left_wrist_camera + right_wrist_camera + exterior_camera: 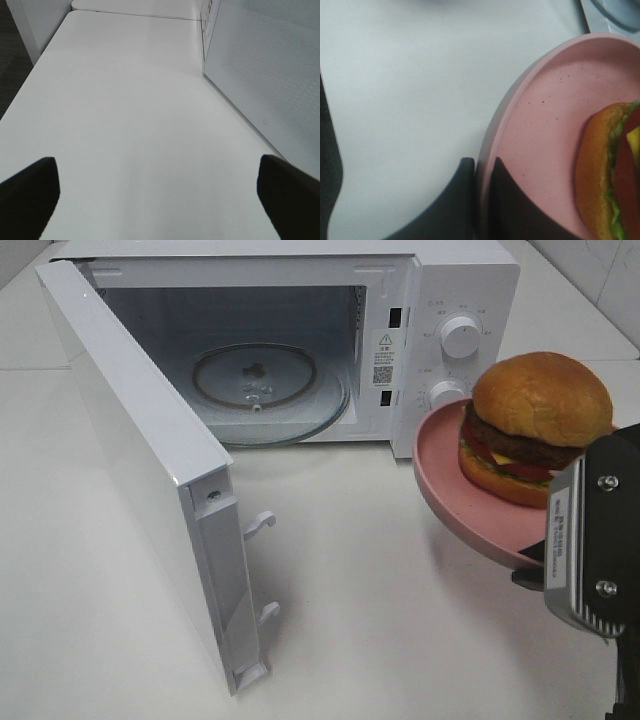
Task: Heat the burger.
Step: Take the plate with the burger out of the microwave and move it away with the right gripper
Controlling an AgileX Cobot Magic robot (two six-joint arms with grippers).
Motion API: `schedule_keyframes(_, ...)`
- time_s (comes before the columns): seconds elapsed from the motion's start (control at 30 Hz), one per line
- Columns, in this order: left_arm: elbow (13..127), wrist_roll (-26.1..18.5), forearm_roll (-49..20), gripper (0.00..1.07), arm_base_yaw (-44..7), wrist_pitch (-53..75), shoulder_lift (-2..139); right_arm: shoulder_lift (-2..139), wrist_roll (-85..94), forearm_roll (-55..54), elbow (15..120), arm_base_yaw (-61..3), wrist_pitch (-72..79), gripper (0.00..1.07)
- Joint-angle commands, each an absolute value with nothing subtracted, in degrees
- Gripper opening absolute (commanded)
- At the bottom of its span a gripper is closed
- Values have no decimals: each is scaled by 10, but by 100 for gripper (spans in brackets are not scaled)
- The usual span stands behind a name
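Observation:
The burger (540, 425), with a golden bun, dark patty and red and green layers, sits on a pink plate (450, 475) held in the air to the right of the microwave's front. My right gripper (532, 565) is shut on the plate's near rim. In the right wrist view its fingers (482, 172) pinch the rim of the plate (545, 130), with the burger (610, 170) just beyond. My left gripper (160, 195) stands open over bare white table and holds nothing. It is out of the high view.
The white microwave (450, 280) stands at the back with its door (130, 430) swung wide to the left, and a glass turntable (270, 390) lies inside. The door's outer face (270, 75) runs beside my left gripper. White table (380, 620) lies in front.

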State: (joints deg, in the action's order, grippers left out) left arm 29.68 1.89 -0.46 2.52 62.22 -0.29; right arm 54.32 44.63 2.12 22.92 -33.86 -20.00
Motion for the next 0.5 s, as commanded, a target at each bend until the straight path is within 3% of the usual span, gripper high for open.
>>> schedule_keyframes(0.03,295,19,-5,100,27,612,-4,532,286,143,233,-336,-191,0)
schedule_keyframes(0.17,295,19,-5,100,27,612,-4,532,135,246,233,-336,-211,0)
schedule_keyframes(0.5,295,19,-5,100,27,612,-4,532,-62,324,233,-336,-291,0)
